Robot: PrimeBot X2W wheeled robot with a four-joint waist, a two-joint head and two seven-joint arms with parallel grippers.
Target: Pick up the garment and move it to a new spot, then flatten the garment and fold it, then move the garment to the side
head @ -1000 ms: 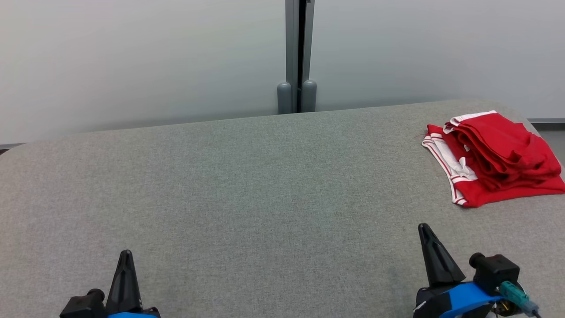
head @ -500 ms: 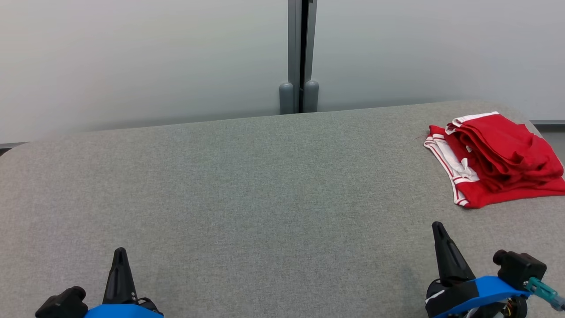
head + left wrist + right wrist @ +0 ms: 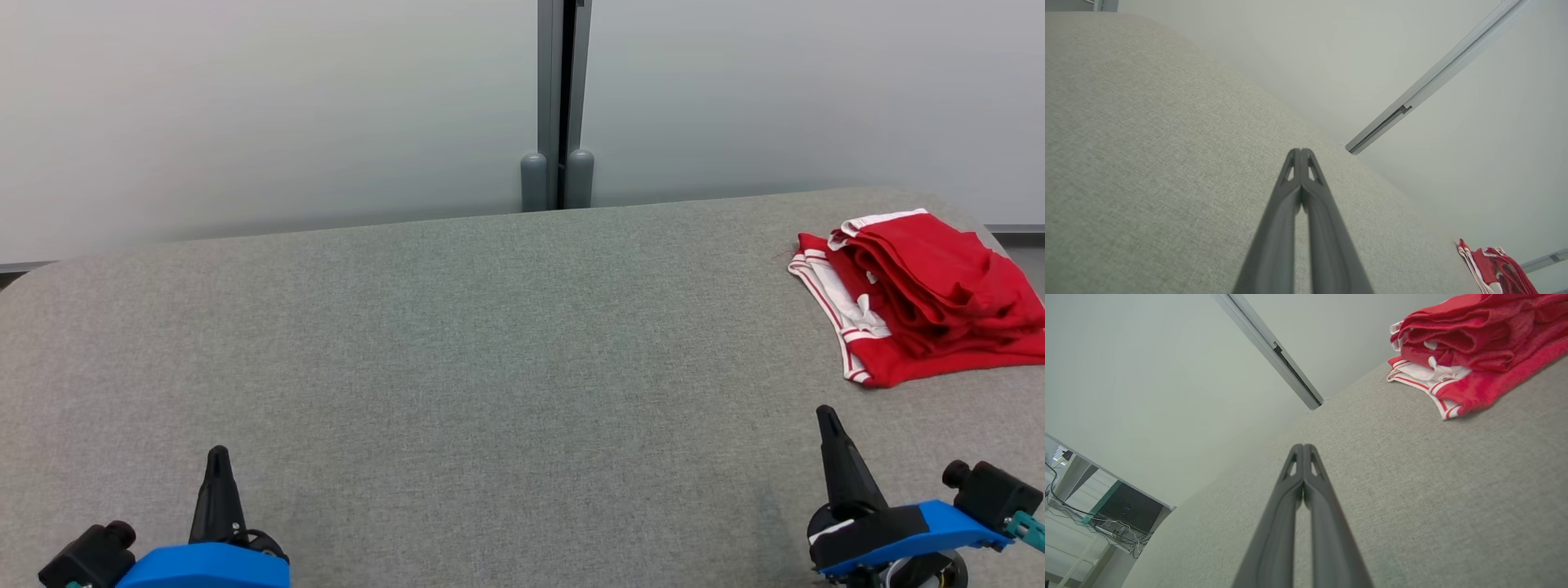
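A red garment (image 3: 922, 298) with white striped trim lies folded in a small stack at the far right of the grey table (image 3: 490, 343). It also appears in the right wrist view as the garment (image 3: 1478, 347) at top right, and small in the left wrist view as the garment (image 3: 1492, 267) at bottom right. My left gripper (image 3: 217, 457) rests at the lower left, shut and holding nothing, fingertips together (image 3: 1300, 153). At the lower right my right gripper (image 3: 827, 416) is shut too (image 3: 1303, 448), well short of the garment and nearer me.
Pale wall panels with a grey vertical post (image 3: 559, 106) stand behind the table's far edge. The table's right edge runs just past the garment. In the right wrist view a desk with cables (image 3: 1090, 514) shows beyond the table's left end.
Both grippers have edged slightly away from me and slightly outward, the right one further right. The garment has not moved on the table; the camera has shifted a little.
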